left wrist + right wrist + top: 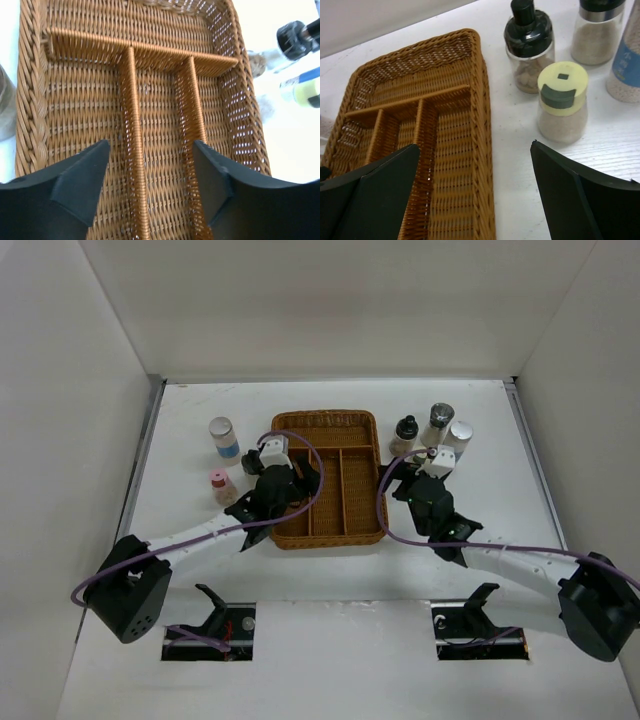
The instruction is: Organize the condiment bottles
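Left wrist view has the left gripper [151, 145] with its jaws partly apart and nothing between them. It hangs over the wicker tray [32, 100], whose two long dividers run beneath the fingers and meet a cross divider at the far end. A grey jar [4, 107] stands just outside the tray's left rim, cut off by the frame edge.

From the right wrist, the right gripper [474, 147] is spread wide and grips nothing. It hovers above the tray's right rim and the bare white surface [515, 165] beside it. Nearest ahead of it stands a pale-green-capped shaker [562, 102], upright and filled with pale grains. Just behind that is a black-capped jar [529, 47]. To its right are a silver-collared jar [597, 30] and a blue-labelled bottle [625, 65], both cut by the frame.

From above, this right-hand group stands close together just off the tray's far right corner. On the tray's other side, a silver-lidded jar [222, 435] with a blue label and a pink-capped bottle [220, 485] stand apart from each other on the surface, near the left rim. All these bottles are upright and outside the tray.
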You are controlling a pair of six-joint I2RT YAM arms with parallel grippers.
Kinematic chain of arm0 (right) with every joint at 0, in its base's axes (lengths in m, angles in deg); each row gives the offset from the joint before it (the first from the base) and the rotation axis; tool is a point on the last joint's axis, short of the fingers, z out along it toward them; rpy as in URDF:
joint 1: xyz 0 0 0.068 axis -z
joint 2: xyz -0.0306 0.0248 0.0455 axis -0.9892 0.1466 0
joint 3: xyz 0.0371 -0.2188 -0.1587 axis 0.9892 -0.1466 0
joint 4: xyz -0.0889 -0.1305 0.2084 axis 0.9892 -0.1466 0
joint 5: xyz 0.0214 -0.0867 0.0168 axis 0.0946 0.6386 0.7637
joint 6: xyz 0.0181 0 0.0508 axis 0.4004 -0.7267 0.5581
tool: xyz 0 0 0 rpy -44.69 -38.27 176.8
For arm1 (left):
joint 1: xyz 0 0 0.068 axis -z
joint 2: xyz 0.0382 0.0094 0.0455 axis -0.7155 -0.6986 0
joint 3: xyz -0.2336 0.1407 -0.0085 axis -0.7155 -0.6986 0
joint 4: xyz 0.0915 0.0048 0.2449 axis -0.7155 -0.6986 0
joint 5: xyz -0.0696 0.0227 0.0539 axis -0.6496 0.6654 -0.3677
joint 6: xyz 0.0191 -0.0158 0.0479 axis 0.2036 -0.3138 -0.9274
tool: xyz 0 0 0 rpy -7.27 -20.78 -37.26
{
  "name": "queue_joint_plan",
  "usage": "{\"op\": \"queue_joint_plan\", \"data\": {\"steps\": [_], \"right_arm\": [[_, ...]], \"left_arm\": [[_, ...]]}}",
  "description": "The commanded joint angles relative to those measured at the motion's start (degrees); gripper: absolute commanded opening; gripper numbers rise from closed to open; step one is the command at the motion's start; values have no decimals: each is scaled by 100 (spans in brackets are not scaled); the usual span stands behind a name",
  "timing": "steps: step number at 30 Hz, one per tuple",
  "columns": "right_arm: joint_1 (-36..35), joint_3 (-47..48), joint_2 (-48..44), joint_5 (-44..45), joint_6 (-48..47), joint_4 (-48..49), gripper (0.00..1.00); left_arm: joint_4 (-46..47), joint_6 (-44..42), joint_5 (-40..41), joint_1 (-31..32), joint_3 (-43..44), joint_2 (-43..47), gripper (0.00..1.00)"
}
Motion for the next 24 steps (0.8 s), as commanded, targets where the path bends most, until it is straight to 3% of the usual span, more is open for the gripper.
{"op": "queue_joint_plan", "data": {"steps": [1,11,12,14,15,17,18,21,24], "right_arm": [[-19,47,46,-272,176,488,100],[-63,99,301,-1000,325,506,100],[-63,91,292,-1149,334,558,90],[-63,82,275,-1247,343,628,48],[-63,82,283,-1274,352,620,31],[-63,126,354,-1335,343,541,17],[-80,161,389,-1370,343,515,16],[-115,170,520,-1379,352,541,19],[-115,179,582,-1432,378,532,27]], "left_arm": [[31,148,10,44,167,241,69],[111,-264,326,-140,-27,1260,62],[24,-369,466,-175,34,1383,58],[-362,-563,817,-307,262,1594,47],[-634,-642,1001,-386,411,1673,38],[-1144,-713,1370,-596,658,1796,19],[-1346,-713,1564,-711,728,1849,17],[-1847,-704,2013,-1062,904,1964,22],[-2156,-678,2312,-1343,993,1956,46]]}}
